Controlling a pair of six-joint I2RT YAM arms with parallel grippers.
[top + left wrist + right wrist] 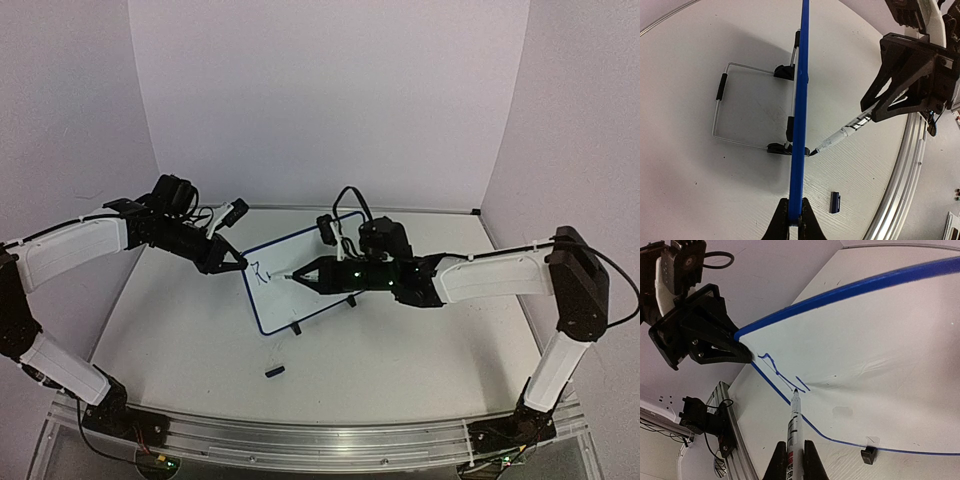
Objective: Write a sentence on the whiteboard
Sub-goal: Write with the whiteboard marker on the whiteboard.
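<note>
Left claw (pixel 232 262) pinches the left edge of the whiteboard (pixel 285 305), which stands mid-table, so pen pressure does not push it away. Right claw (pixel 312 275) is closed around the marker (pixel 296 277), whose tip meets the board beside the sentence (pixel 262 270), barely started.

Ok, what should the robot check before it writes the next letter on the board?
1. The left gripper clamps the whiteboard edge: ok.
2. The right gripper grips the marker: ok.
3. Marker tip looks to touch the board beside the started sentence: ok.
4. The cap is off, lying on the table: ok.
5. Sentence finished: not ok, only a few strokes.
6. Ink flowing well: ok.
</note>
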